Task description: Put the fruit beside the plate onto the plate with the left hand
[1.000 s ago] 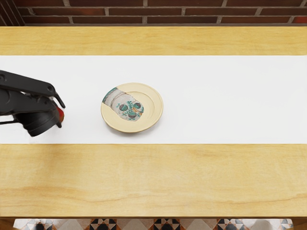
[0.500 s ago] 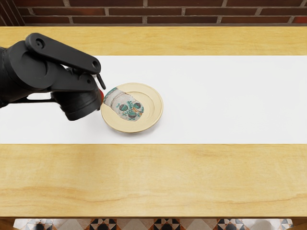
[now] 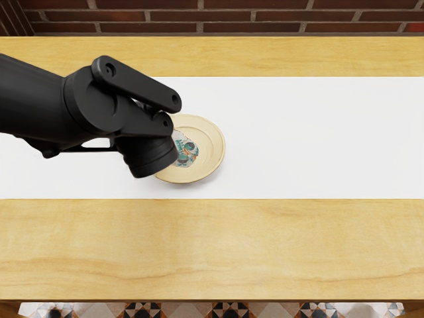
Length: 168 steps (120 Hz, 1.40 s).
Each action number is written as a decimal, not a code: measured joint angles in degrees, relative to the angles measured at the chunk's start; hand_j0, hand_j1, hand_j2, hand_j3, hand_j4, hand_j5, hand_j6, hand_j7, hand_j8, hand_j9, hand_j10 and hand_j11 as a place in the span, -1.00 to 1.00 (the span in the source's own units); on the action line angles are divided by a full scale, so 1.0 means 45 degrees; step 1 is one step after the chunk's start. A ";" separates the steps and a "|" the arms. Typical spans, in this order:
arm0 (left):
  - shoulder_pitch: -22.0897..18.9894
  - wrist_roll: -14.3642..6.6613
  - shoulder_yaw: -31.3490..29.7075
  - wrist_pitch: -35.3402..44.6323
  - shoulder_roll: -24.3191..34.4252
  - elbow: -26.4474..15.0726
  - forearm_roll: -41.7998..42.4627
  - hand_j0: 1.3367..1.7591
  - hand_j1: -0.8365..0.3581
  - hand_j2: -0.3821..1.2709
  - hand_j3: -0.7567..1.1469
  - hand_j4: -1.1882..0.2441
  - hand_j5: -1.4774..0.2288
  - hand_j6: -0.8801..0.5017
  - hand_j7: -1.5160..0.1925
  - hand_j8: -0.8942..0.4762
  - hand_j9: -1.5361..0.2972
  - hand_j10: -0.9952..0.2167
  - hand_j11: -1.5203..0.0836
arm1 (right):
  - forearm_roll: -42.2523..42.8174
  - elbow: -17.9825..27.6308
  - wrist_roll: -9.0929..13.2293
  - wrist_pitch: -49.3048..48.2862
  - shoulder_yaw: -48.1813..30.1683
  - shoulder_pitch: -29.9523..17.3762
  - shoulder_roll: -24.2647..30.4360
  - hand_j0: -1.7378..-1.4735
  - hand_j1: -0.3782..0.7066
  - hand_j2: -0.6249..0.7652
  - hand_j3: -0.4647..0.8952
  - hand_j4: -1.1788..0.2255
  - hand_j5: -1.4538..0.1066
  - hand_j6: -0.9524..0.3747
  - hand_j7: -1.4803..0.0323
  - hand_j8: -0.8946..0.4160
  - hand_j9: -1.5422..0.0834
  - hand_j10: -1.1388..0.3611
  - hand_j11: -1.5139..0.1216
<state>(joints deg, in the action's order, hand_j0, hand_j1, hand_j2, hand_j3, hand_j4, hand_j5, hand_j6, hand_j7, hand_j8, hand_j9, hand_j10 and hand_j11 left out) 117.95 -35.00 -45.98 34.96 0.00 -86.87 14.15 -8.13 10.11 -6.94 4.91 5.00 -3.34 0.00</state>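
Fingers cannot be told, hidden under the left hand (image 3: 142, 151) held over the left rim of the plate (image 3: 213, 142). No fruit is seen; perhaps it is carried. Placement is judged underway; release over the centre is needed.

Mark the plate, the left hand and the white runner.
plate (image 3: 213, 147): head view, on its bare right rim.
left hand (image 3: 144, 136): head view, on the middle of the black hand, which covers the plate's left side.
white runner (image 3: 318, 136): head view, on the bare stretch right of the plate.
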 joint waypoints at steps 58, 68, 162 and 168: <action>-0.0098 -0.0001 0.1101 0.0009 0.1538 -0.0104 0.0089 0.52 0.43 -0.43 -0.20 0.27 0.30 -0.11 0.35 -0.09 0.28 0.18 0.44 | 0.0008 0.0000 0.0000 -0.0001 0.0003 0.0000 0.0000 -0.40 -0.87 -0.11 -0.32 0.63 0.81 0.38 0.90 0.31 0.84 0.47 0.80; -0.0386 -0.0001 0.1777 0.0009 0.2712 -0.0329 0.0080 0.52 0.44 -0.45 -0.20 0.28 0.32 -0.11 0.36 -0.08 0.29 0.19 0.46 | 0.0009 0.0000 0.0000 0.0001 0.0003 0.0000 0.0000 -0.40 -0.87 -0.11 -0.32 0.63 0.81 0.38 0.90 0.31 0.84 0.47 0.80; -0.9842 -0.0001 1.1991 -0.9381 1.2305 -0.0816 -0.2939 0.52 0.48 -0.48 -0.20 0.31 0.35 -0.09 0.39 -0.06 0.32 0.23 0.49 | 0.0008 0.0000 -0.0016 0.0001 0.0003 0.0019 0.0000 -0.40 -0.87 -0.11 -0.32 0.63 0.81 0.38 0.90 0.31 0.84 0.47 0.80; -1.0457 -0.0001 1.2808 -1.0325 1.2484 -0.0696 -0.2944 0.52 0.48 -0.48 -0.20 0.31 0.35 -0.09 0.39 -0.06 0.32 0.23 0.49 | 0.0009 0.0000 -0.0017 0.0000 0.0003 0.0019 0.0000 -0.40 -0.87 -0.11 -0.32 0.63 0.81 0.38 0.90 0.31 0.84 0.47 0.80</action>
<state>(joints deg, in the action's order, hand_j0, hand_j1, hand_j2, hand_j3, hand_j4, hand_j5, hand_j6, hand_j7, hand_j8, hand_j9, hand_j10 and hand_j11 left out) 70.90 -35.00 11.66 -11.50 56.18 -90.00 0.90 -8.09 10.11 -7.02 4.91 5.01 -3.25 0.00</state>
